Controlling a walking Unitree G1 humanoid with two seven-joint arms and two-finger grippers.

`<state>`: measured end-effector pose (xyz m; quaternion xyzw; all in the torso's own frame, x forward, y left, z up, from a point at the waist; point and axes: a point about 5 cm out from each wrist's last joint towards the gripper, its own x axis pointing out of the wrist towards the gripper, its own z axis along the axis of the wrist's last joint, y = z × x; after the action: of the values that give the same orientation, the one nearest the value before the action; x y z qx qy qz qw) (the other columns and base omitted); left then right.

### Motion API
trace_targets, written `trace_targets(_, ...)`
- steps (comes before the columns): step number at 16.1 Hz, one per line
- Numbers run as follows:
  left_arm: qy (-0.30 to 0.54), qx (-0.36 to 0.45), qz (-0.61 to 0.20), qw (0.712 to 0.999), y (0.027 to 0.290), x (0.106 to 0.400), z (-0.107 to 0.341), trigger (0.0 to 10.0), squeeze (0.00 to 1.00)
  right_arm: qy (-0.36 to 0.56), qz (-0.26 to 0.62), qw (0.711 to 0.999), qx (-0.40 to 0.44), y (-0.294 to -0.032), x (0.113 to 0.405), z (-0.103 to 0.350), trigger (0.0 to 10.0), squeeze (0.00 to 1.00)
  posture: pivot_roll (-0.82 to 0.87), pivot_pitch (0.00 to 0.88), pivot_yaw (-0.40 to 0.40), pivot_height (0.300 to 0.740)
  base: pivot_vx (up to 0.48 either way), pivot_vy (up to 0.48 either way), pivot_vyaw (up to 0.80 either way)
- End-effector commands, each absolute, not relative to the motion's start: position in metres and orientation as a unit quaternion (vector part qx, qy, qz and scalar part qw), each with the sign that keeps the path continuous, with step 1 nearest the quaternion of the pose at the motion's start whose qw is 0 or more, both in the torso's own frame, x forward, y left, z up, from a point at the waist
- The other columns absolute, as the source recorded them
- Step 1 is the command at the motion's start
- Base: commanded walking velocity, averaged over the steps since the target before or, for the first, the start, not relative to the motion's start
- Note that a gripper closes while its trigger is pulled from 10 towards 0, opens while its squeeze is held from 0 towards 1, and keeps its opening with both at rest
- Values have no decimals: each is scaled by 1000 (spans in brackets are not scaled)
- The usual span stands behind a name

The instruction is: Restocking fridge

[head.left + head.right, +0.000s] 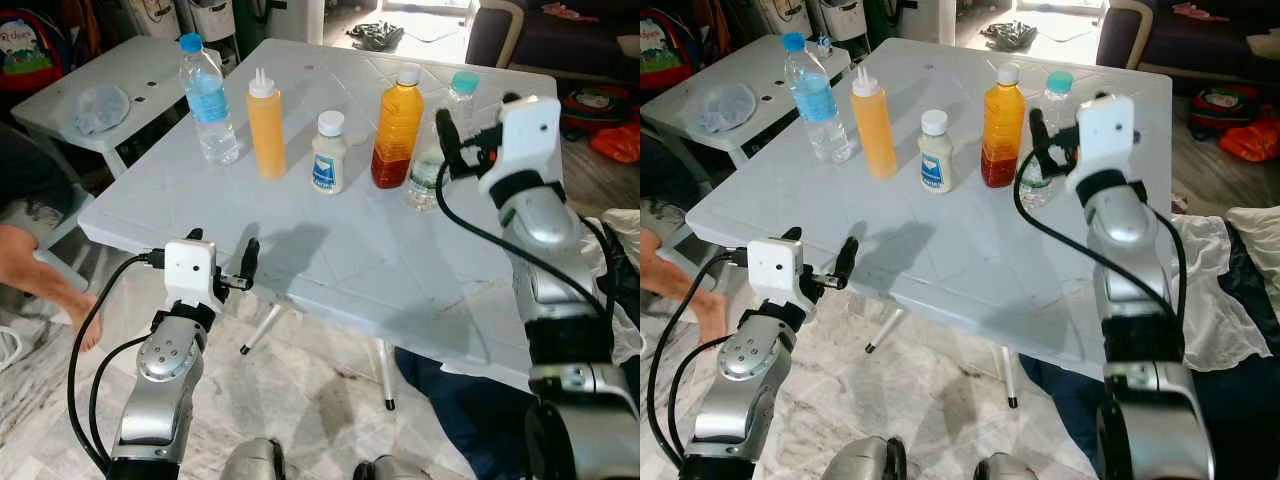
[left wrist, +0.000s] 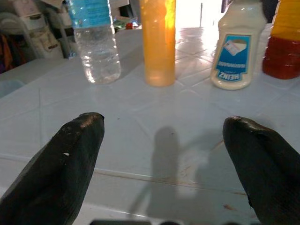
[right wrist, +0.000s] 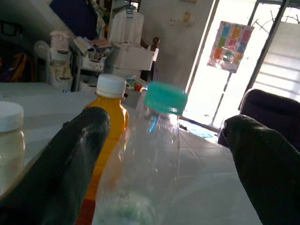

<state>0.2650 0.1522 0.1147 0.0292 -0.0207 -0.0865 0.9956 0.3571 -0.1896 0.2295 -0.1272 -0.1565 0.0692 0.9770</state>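
Partly, right end effector (image 1: 452, 140) hides teal-capped bottle (image 1: 440, 150); fingers spread.

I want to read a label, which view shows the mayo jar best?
The left wrist view: the mayo jar stands close, label facing and readable. Both eye views show it whole but small; the right wrist view catches just its lid and shoulder.

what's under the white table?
Under the white table: thin metal legs, marble floor and dark blue fabric by the right arm. Anything further back is covered by the tabletop.
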Motion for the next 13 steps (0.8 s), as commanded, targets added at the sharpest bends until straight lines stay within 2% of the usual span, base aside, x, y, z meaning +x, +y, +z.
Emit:
trace_targets(1,-19,36,-85,996,156,263,116,10000,0,-168,79,974,-131,-187,361,237,10000,0,100,92,48,740,0,0,0)
trace_targets(8,-11,49,-91,995,160,260,118,10000,0,-162,71,977,-123,-187,382,253,10000,0,132,105,61,740,0,0,0)
trace_targets(9,-9,53,-92,994,162,259,118,10000,0,-157,79,977,-121,-184,388,255,7647,0,141,110,66,740,0,0,0)
trace_targets(11,-8,57,-93,994,163,258,119,10000,0,-147,78,979,-119,-181,393,255,0,0,153,112,66,740,0,0,0)
trace_targets(13,-7,60,-93,994,164,258,120,10000,0,-139,77,982,-101,-178,396,254,0,0,160,113,65,740,0,0,0)
